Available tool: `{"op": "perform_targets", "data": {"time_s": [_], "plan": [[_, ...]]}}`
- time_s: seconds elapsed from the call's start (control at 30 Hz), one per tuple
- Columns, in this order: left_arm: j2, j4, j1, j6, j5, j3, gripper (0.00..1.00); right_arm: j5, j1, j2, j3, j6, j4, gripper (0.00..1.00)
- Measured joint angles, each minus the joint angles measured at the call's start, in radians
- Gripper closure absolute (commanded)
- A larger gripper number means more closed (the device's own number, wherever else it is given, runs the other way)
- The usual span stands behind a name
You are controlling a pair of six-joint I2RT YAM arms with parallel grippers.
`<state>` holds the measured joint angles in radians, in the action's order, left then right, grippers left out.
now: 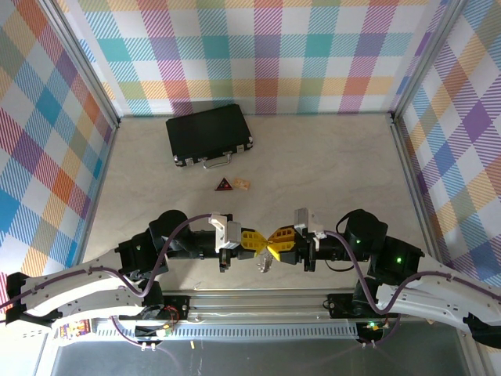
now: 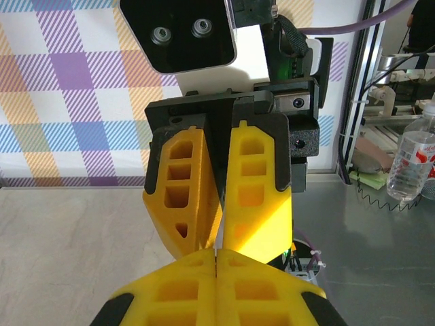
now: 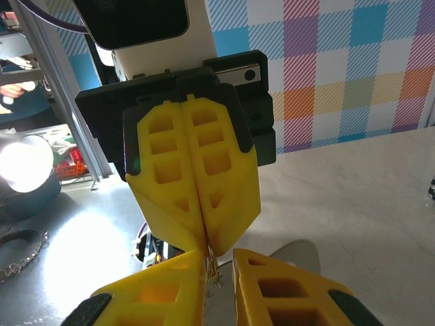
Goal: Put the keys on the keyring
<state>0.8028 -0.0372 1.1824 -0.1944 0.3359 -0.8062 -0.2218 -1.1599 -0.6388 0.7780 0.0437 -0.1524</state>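
While the black case [image 1: 209,135] sits farthest back, left gripper [image 1: 261,242] well nearer than the case, jaws pressed together, silvery metal piece [image 1: 264,265] hanging under the meeting fingertips, keyring or key unclear, right gripper [image 1: 275,244] tip to tip opposite, jaws slightly apart.

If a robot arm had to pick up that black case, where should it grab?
Probably the metal handle on the near long edge of the black case, approached from the near side: the case lies flat and looks broad, while the thin handle juts out there.
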Motion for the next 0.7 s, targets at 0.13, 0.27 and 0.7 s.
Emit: {"op": "perform_targets", "data": {"time_s": [0.13, 0.27, 0.7], "plan": [[0.0, 0.0, 0.0, 0.0, 0.0, 0.001, 1.0, -0.007, 0.0, 0.0, 0.0, 0.0, -0.001, 0.83], [0.0, 0.0, 0.0, 0.0, 0.0, 0.005, 1.0, -0.011, 0.0, -0.002, 0.0, 0.0, -0.008, 0.83], [0.0, 0.002, 0.0, 0.0, 0.0, 0.013, 1.0, -0.023, 0.0, -0.021, 0.004, 0.0, -0.029, 0.82]]}}
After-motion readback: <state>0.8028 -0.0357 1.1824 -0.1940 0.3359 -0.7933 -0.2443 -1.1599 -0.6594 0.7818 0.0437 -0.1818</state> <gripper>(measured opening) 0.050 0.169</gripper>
